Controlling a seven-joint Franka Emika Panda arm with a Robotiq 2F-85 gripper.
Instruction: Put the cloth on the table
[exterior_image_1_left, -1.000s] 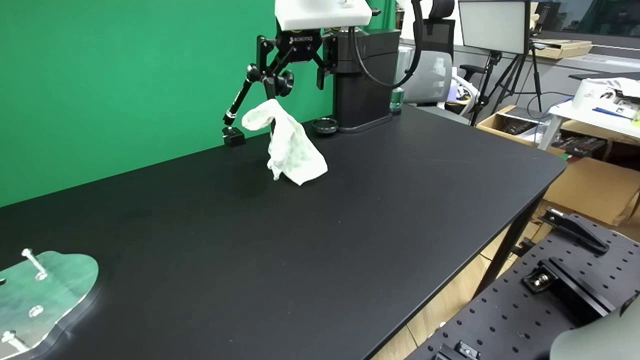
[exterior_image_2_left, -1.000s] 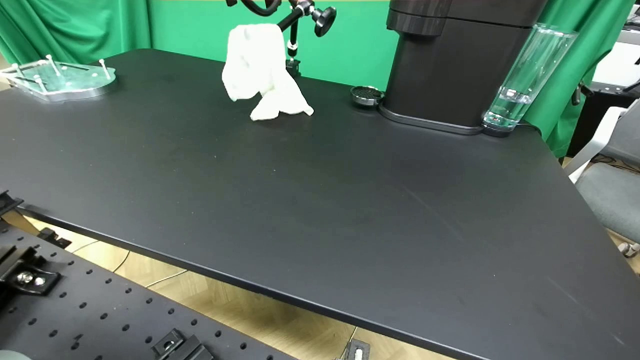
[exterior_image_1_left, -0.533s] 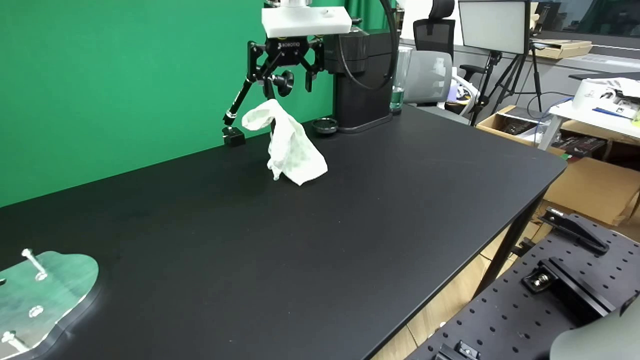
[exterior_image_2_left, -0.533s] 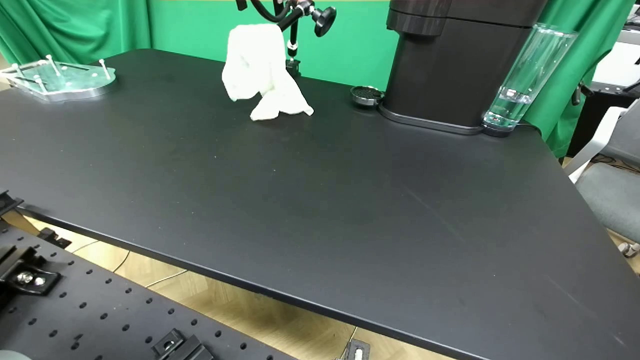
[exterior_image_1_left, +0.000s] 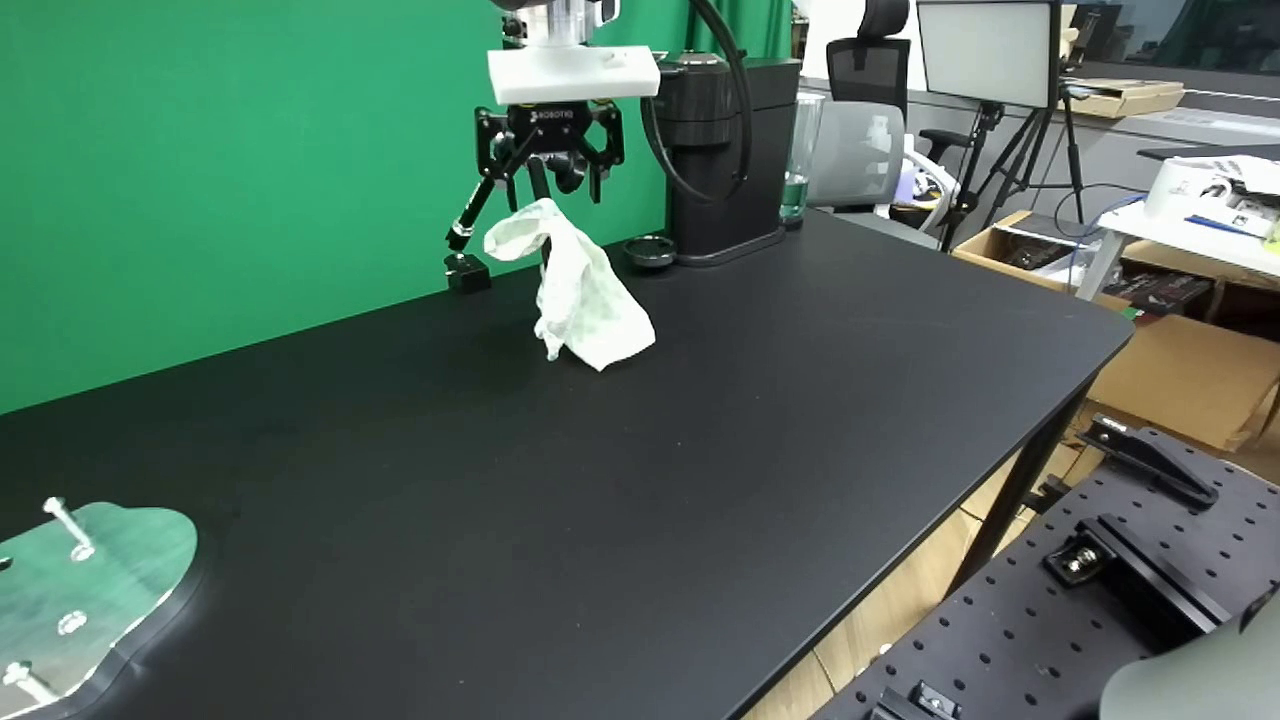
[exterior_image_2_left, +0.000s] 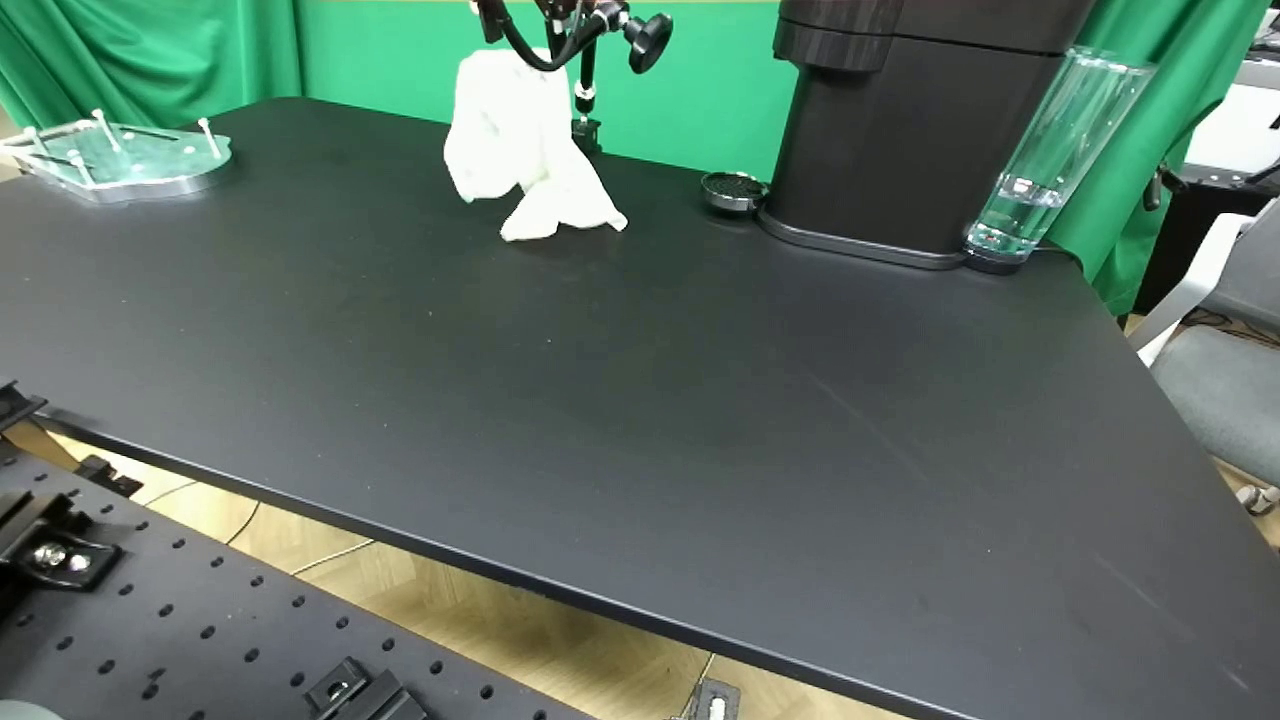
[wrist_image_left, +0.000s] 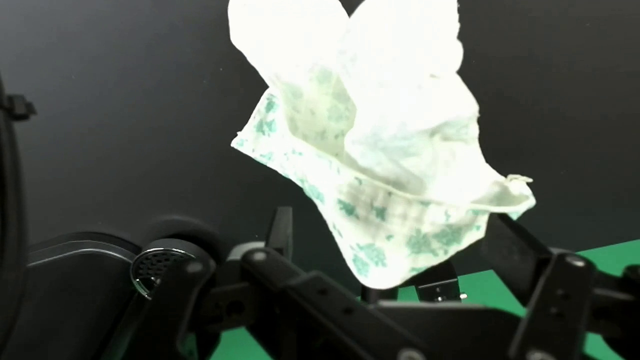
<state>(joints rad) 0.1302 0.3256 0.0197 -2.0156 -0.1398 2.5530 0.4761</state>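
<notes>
Lower than a moment ago, the pincer (exterior_image_1_left: 555, 201) hangs with jaws apart, the green-patterned white cloth (wrist_image_left: 415, 155) just below it, draped over a black jointed stand (exterior_image_2_left: 587, 72). I'd centre on its top fold, pinch cloth alone, then lift clear before laying it on the counter (exterior_image_1_left: 700, 480).

Cloth (exterior_image_1_left: 582, 290) matt fabric; table (exterior_image_1_left: 620, 500) smooth, matt; floor (exterior_image_2_left: 520, 635) wood-look.
</notes>
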